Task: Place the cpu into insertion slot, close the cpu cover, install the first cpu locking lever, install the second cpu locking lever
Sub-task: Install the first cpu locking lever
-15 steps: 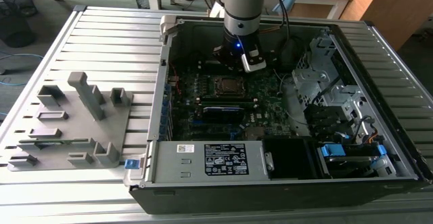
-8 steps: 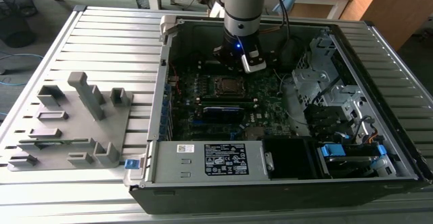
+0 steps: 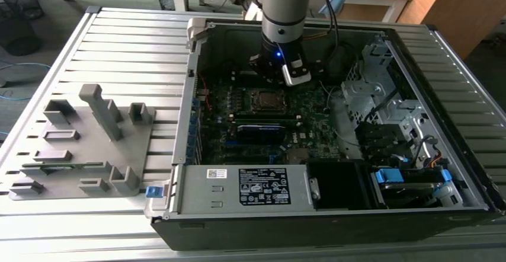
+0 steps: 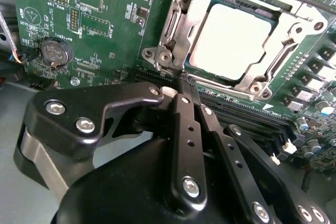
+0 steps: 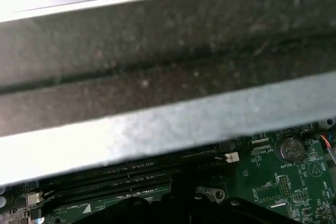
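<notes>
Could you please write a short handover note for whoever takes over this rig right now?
Tool: fingers together, holding nothing, its tip beside a corner of the insertion slot inside the open computer case.
The cpu sits in the slot.
The cpu cover is closed, framing the chip.
Done: cpu placed, cover closed.
Left: locking levers; I cannot tell from these views whether either one is latched. The tool tip is closest to the corner with the lever hardware.
</notes>
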Motion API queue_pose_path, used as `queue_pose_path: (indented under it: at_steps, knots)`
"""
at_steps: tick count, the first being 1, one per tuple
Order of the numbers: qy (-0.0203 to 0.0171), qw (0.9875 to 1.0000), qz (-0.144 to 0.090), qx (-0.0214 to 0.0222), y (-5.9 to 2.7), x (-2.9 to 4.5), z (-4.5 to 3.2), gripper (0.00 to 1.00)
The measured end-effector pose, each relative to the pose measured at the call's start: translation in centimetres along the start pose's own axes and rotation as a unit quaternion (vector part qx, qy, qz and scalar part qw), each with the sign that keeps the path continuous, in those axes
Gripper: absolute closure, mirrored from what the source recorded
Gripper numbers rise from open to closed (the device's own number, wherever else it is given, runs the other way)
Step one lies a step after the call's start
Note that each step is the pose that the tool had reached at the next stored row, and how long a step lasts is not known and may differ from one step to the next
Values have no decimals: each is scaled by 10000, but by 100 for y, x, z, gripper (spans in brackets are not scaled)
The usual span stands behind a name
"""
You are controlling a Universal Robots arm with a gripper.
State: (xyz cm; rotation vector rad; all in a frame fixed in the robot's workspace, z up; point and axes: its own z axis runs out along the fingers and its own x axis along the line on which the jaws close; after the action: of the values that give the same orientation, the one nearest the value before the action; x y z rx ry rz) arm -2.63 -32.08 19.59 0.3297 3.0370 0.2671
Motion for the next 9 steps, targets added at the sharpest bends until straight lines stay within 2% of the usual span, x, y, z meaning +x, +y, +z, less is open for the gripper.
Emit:
queue_pose_path:
  at_steps: [3,9]
  knots:
    - [10,10000,5,-51,-1,-2,0,89]
    - [17,10000,10,-86,-3,-13,-2,89]
